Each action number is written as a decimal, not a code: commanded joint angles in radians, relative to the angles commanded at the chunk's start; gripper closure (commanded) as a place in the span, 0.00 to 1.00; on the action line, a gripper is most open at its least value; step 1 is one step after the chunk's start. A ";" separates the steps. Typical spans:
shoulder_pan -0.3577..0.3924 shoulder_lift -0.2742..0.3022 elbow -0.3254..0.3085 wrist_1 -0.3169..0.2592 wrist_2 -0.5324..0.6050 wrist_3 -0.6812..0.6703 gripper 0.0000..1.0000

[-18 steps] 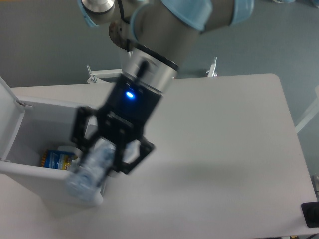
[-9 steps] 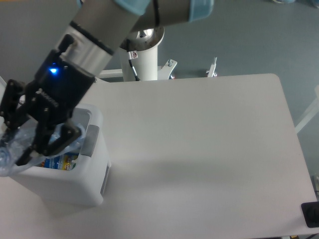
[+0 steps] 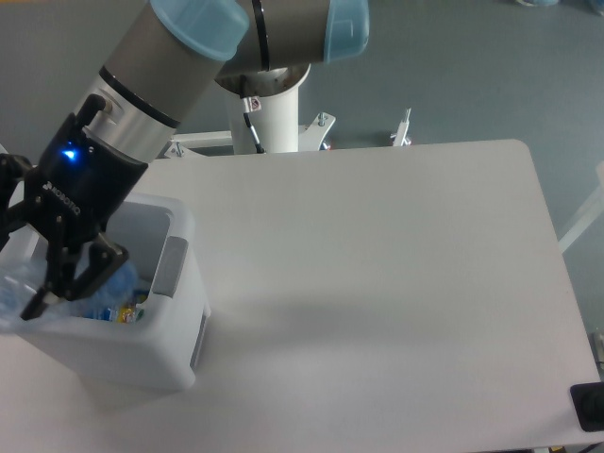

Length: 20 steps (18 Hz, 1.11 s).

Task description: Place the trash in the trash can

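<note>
So the gripper (image 3: 38, 269) has swung a long way over in the last second. A second back it hung in front of the trash can (image 3: 142, 354) with the crushed clear bottle (image 3: 21, 293) dangling outside the front wall; half a second back it had already reached the left end of the bin, and now it sits a touch lower there, over the open top. The black fingers are now opening around the bottle, which pokes out to the lower left, right at the bin's near-left rim by the frame edge. Hard to tell if the whole bottle is inside the opening or partly hanging over the rim.

What that means: the carry looks basically done, and the release is already under way. If the bottle really overhangs the edge, it could tip out onto the white table (image 3: 377, 283) instead of dropping in.

Inside the bin, just right of the gripper, there's a colourful packet (image 3: 121, 310) with blue and yellow on it. There's printing on it, but it's way too small and blurry to read. Apart from ROBOTIQ on the gripper, no brand or writing is legible anywhere else either. The small white wrapper isn't visible from here.
</note>
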 joint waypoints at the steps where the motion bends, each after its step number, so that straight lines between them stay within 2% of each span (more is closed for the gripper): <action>1: 0.020 0.000 -0.006 0.002 0.000 0.000 0.00; 7: 0.190 -0.034 -0.018 -0.006 0.003 0.003 0.00; 11: 0.310 -0.095 -0.025 -0.006 0.011 0.006 0.00; 13: 0.339 -0.120 -0.044 -0.006 0.116 0.018 0.00; 16: 0.371 -0.114 -0.113 -0.009 0.377 0.180 0.00; 18: 0.379 -0.112 -0.155 -0.021 0.481 0.277 0.00; 20: 0.378 -0.110 -0.179 -0.044 0.540 0.328 0.00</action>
